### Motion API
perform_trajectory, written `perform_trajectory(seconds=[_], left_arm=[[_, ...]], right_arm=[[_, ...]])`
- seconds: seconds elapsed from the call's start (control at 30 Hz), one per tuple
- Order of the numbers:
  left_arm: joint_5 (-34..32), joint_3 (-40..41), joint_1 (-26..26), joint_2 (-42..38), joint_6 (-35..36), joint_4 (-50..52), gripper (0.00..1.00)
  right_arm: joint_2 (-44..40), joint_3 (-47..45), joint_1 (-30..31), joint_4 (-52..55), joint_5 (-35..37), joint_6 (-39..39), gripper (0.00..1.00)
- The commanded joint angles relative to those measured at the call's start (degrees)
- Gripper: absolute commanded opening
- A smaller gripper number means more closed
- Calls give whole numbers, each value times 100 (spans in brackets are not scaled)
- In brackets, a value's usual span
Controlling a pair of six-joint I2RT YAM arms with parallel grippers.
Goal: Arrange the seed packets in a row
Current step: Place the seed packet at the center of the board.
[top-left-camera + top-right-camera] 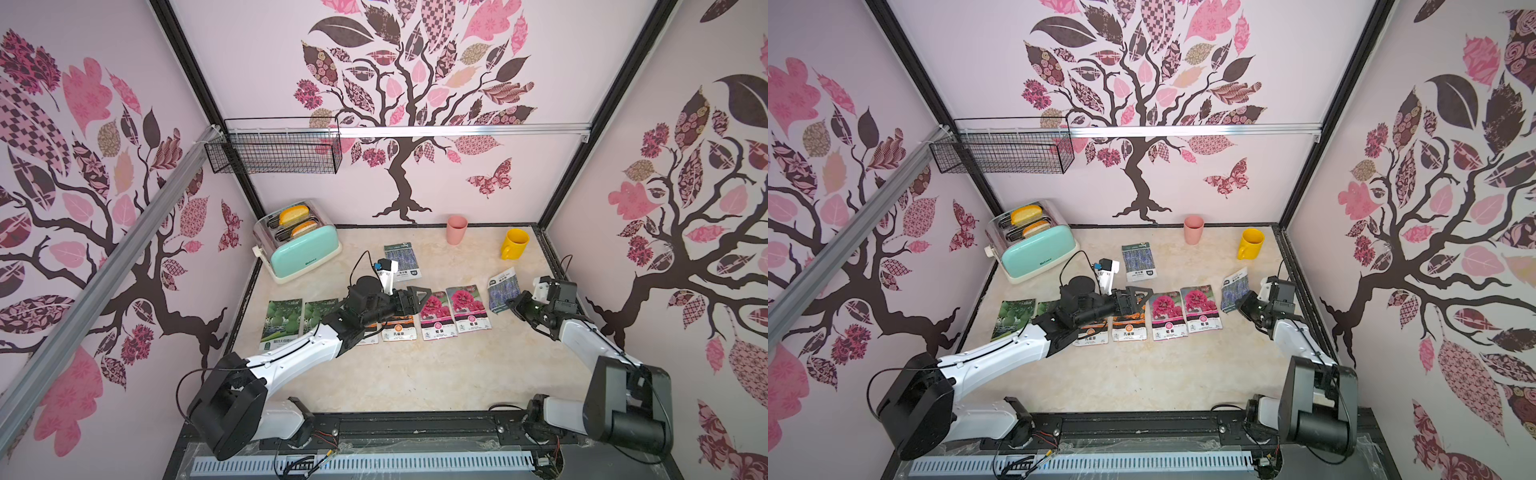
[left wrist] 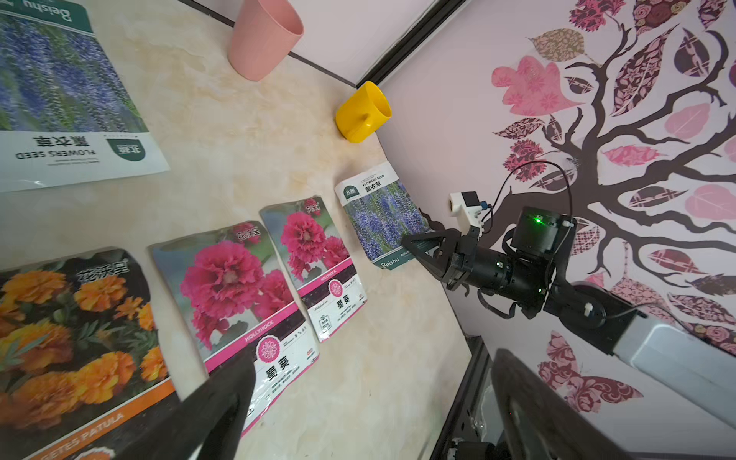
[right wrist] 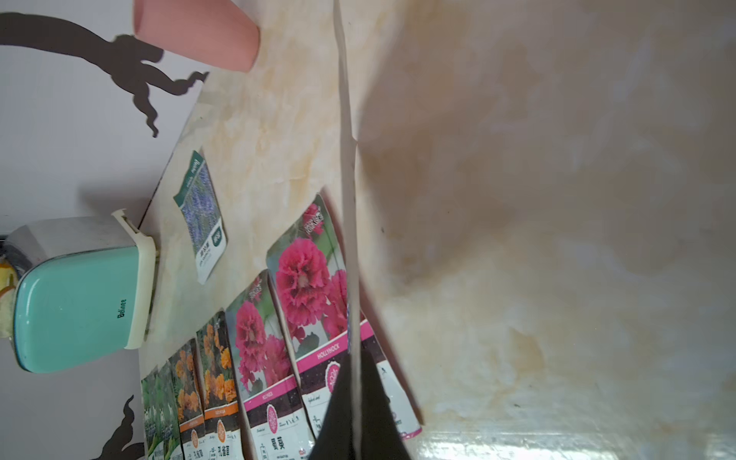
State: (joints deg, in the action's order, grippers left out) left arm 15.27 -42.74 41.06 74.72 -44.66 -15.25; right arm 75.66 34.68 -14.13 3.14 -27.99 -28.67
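Seed packets lie in a row on the marble table (image 1: 415, 374): two gourd packets (image 1: 280, 324), marigold packets (image 1: 399, 328) partly under my left arm, and two magenta packets (image 1: 435, 316) (image 1: 467, 308). My left gripper (image 1: 415, 302) (image 2: 374, 402) hovers open over the marigold packet (image 2: 71, 330), holding nothing. At the row's right end my right gripper (image 1: 517, 303) (image 3: 356, 406) is shut on the lower edge of a lavender packet (image 1: 503, 289) (image 2: 382, 215), which stands tilted and shows edge-on in the right wrist view. Another lavender packet (image 1: 402, 259) lies apart behind the row.
A mint toaster (image 1: 299, 245) with bread stands at the back left. A pink cup (image 1: 457, 229) and a yellow mug (image 1: 514, 243) stand at the back right. A black wire basket (image 1: 274, 151) hangs on the back wall.
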Motion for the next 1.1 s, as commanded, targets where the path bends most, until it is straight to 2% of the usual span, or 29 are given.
perform_trajectory(seconds=[0.0,0.2,0.73,0.87,0.97,1.03,1.07], left_arm=[[-236,216,107,-428,377,-44,95],[-445,587,242,-749,566,-123,94],[-410,838,237,-488,651,-608,93],[-418,838,218,-467,656,-619,93],[-428,838,201,-481,635,-612,93],[-437,822,201,-491,620,-611,93],[-437,812,206,-493,617,-607,93]], right_arm=[[393,354,-30,327,98,267,0],[946,640,-105,731,332,533,0],[1610,848,-213,1107,853,801,0],[1572,885,-213,1129,866,757,34],[1277,909,-213,1253,1136,725,59],[942,905,-215,1307,1353,679,72],[765,923,-221,1362,1475,665,75]])
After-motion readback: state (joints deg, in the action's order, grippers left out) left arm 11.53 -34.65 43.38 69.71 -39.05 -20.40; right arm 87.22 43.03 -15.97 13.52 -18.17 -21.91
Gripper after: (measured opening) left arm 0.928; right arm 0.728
